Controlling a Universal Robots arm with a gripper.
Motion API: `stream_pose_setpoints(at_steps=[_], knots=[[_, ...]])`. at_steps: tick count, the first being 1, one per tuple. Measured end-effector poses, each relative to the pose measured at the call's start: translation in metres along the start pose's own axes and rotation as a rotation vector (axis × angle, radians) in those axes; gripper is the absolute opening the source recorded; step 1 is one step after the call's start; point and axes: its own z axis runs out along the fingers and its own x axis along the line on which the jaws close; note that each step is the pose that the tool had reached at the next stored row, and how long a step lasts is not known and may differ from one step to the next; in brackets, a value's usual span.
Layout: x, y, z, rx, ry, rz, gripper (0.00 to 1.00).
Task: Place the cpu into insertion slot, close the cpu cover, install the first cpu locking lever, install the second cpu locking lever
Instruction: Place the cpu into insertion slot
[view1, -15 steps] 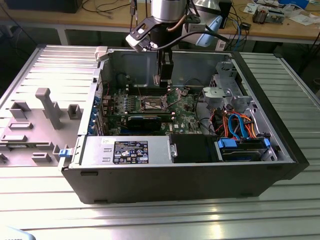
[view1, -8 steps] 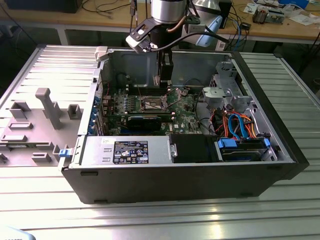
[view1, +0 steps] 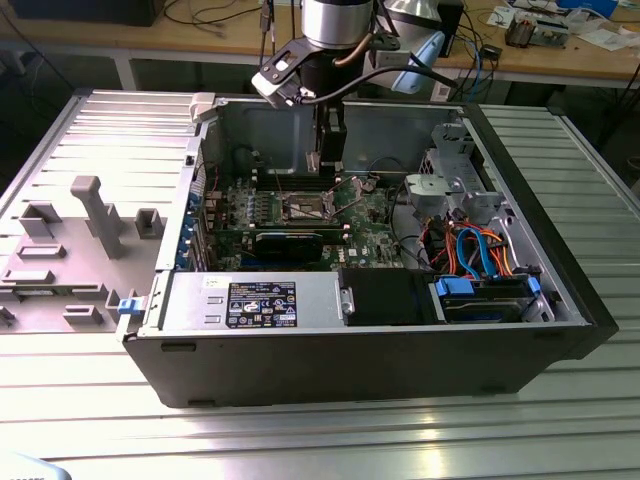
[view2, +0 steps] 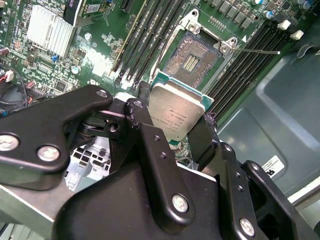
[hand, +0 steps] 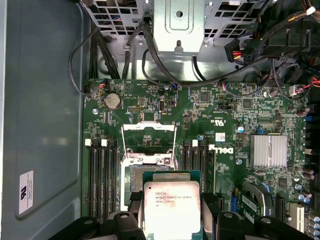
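Observation:
My gripper (view2: 175, 117) is shut on the cpu (view2: 176, 114), a square chip with a silvery top and green edge, pinched by two opposite sides between black fingers (view2: 150, 145). It hangs just above the green board, close beside the open insertion slot (view2: 192, 61), whose dark centre is bare. In the first wrist view the cpu (hand: 172, 207) overlaps the near part of the insertion slot (hand: 132, 177), and the cpu cover (hand: 149, 128) stands flipped open beyond it. A thin wire lever (view2: 255, 50) sticks out past the socket. In the exterior view the gripper (view1: 325, 165) reaches down inside the case.
Long black memory slots (hand: 102, 180) flank the socket on both sides. A finned heatsink (hand: 269, 150) sits nearby. A metal drive cage (view1: 450, 180) and coloured cables (view1: 470, 250) fill the case's right. The case wall (view1: 260, 125) rises behind. A grey fixture tray (view1: 90, 215) lies at the exterior view's left.

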Motion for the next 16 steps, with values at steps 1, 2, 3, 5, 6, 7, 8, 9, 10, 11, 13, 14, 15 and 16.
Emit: stream_pose_setpoints(at_steps=[1, 2, 3, 5, 6, 7, 8, 9, 10, 11, 13, 14, 15, 16], knots=[[0.0000, 0.0000, 0.0001, 0.0000, 0.0000, 0.000, 0.55], [0.0000, 0.0000, 0.0010, 0.0001, 0.0000, 0.000, 0.55], [0.0000, 0.0000, 0.0019, 0.0000, 0.0000, 0.000, 0.55], [0.0001, 0.0000, 0.0022, 0.0000, 0.0000, 0.000, 0.55], [0.0001, 0.0000, 0.0024, 0.0000, 0.0000, 0.000, 0.55], [0.0001, 0.0000, 0.0026, 0.0000, 0.0001, 0.000, 0.55], [0.0001, 0.0000, 0.0027, 0.0000, 0.0001, 0.000, 0.55], [0.0001, 0.0000, 0.0028, 0.0000, 0.0000, 0.000, 0.55], [0.0001, 0.0000, 0.0030, 0.0001, 0.0000, 0.000, 0.55], [0.0001, 0.0000, 0.0031, 0.0001, 0.0000, 0.000, 0.55], [0.0001, -0.0001, 0.0035, 0.0001, 0.0000, 0.000, 0.55], [0.0001, -0.0001, 0.0037, 0.0001, 0.0000, 0.000, 0.55], [0.0001, -0.0001, 0.0039, 0.0001, 0.0000, 0.000, 0.55], [0.0001, -0.0001, 0.0041, 0.0001, 0.0000, 0.000, 0.55]])
